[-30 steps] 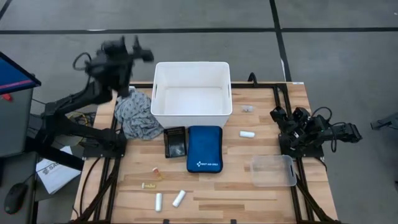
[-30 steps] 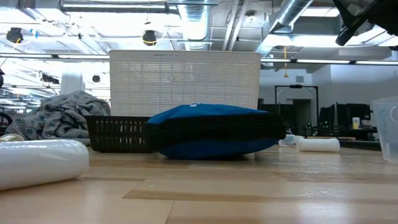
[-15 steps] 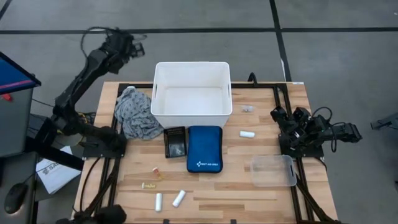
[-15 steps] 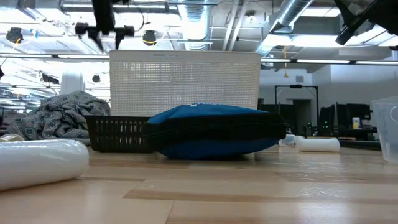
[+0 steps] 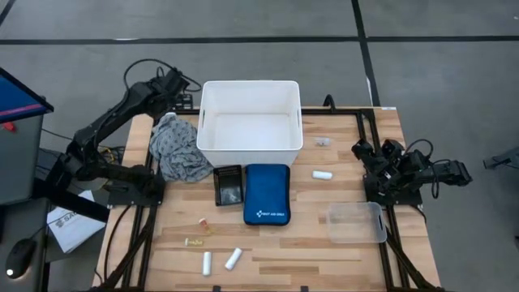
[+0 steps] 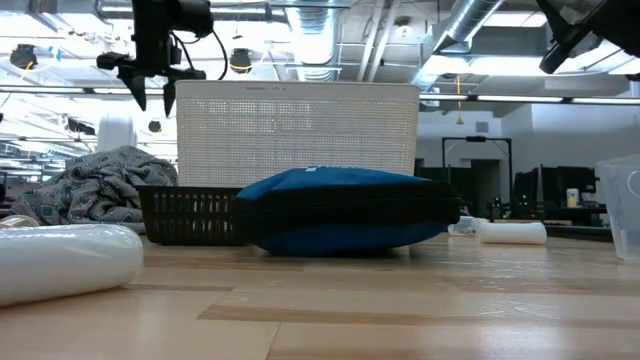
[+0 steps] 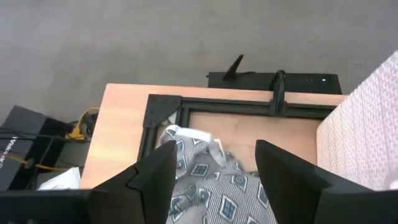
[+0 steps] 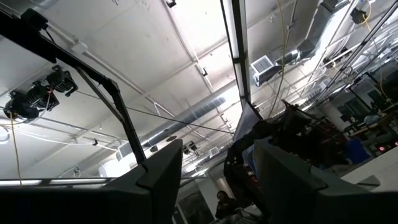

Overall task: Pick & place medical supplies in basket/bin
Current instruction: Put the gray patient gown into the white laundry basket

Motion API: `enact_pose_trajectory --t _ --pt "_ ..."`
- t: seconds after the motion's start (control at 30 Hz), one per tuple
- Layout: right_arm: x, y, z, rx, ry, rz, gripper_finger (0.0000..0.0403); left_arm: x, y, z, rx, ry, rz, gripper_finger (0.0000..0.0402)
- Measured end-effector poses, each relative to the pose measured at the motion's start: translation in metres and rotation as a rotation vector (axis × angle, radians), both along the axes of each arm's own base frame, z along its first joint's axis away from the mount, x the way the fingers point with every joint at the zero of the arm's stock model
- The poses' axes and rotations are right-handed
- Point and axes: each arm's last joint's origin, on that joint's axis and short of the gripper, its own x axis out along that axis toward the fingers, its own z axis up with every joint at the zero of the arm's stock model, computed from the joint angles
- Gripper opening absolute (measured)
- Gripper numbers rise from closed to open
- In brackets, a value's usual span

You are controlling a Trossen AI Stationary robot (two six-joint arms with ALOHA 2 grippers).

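Observation:
The grey-and-white patterned cloth (image 5: 178, 151) lies crumpled on the table's far left, against the left wall of the white bin (image 5: 250, 154). My left gripper (image 5: 173, 84) hangs part open in the air over the cloth's far end, fingers pointing down; the left wrist view shows the cloth (image 7: 210, 182) below my left gripper (image 7: 216, 149). It stands high above the cloth (image 6: 92, 190) in the low view too (image 6: 153, 92). White rolls lie right of the pouch (image 5: 322, 174) and near the front edge (image 5: 207, 262) (image 5: 233, 258). Tan pieces (image 5: 194, 241) lie beside them. My right gripper (image 5: 454, 172) waits part open above the table's right side.
A blue zip pouch (image 5: 266, 193) and a small black basket (image 5: 228, 185) lie in front of the bin. A clear lidded container (image 5: 357, 222) sits near the right front corner. A small packet (image 5: 323, 142) lies right of the bin. Bare wood shows at the front middle.
My left arm has swung out beyond the table's far-left corner, then come back and down toward the cloth's far end. In the low view its gripper has entered from the top and dropped lower. The cloth and the other things have stayed put.

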Motion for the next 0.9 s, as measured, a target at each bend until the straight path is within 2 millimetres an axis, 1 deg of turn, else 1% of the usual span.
enact_pose_trajectory --t 0.1,0.17,0.33,0.43,0.57,0.67,0.77,0.9 --pt "0.0 0.0 0.0 0.0 0.004 0.0 0.0193 -0.002 -0.002 -0.003 -0.03 -0.011 0.043 0.0208" --pt "0.0 0.0 0.0 0.0 0.003 0.0 0.0193 -0.005 -0.006 -0.005 -0.055 -0.015 0.105 0.0204" --pt "0.001 0.0 -0.002 -0.003 0.023 0.0 0.0193 -0.018 -0.021 -0.023 -0.089 -0.062 0.22 0.019" --pt "0.002 0.0 -0.002 -0.003 0.03 0.0 0.0193 -0.023 -0.034 -0.043 -0.124 -0.138 0.296 0.019" --pt "0.002 0.0 -0.003 -0.004 0.035 0.001 0.0193 -0.03 -0.052 -0.071 -0.127 -0.239 0.401 0.0197" --pt "0.002 0.0 -0.003 0.005 0.034 0.007 0.0193 -0.031 -0.061 -0.092 -0.11 -0.341 0.454 0.0204" --pt "0.002 0.0 -0.003 0.022 0.033 0.021 0.0193 -0.031 -0.067 -0.111 -0.088 -0.442 0.508 0.021" --pt "0.002 0.0 -0.003 0.038 0.034 0.033 0.0193 -0.028 -0.067 -0.134 -0.057 -0.541 0.532 0.0214"
